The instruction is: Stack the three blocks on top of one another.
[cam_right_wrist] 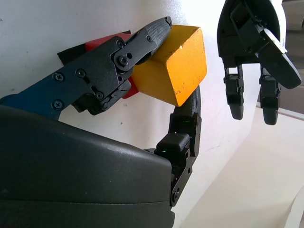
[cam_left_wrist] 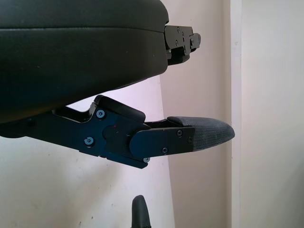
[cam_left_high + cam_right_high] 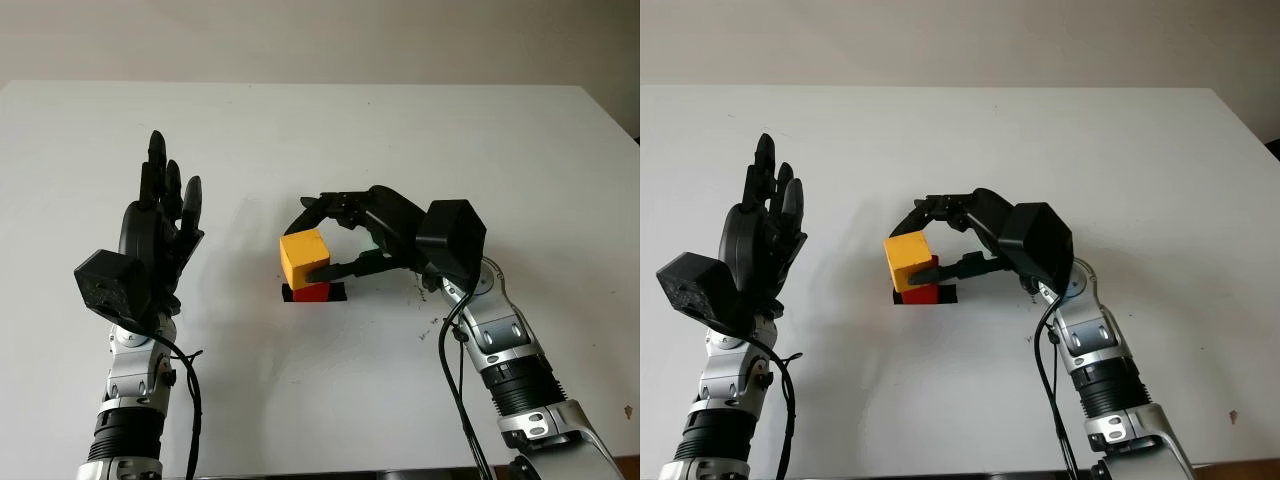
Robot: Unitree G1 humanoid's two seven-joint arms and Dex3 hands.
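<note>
— How many blocks can you count?

— Two for certain. A yellow block (image 3: 304,259) sits tilted above a red block (image 3: 311,291), and under the red one there is a dark flat piece (image 3: 337,292) on the table (image 3: 320,130) (whether that is a third block, I cannot tell; only its black edge shows).

— And hands?

— Two. The right hand (image 3: 340,238) is closed on the yellow block near the middle of the table: one finger presses its near face, the others curl round the far side. In the right wrist view a finger (image 1: 118,61) lies across the yellow block (image 1: 175,66), with the red block (image 1: 102,42) tucked behind it.

— Is the yellow one square on the red?

— No, it leans, with one corner raised and its lower part touching or just above the red; I cannot tell which.

— The left hand?

— The left hand (image 3: 155,230) is raised on the left side, open, holding nothing, well apart from the stack.

— Room around?

— Plenty. The stack stands far from every table edge, with bare white surface on all sides but the right, where something green shows under the right hand; the far edge meets a pale wall.
</note>
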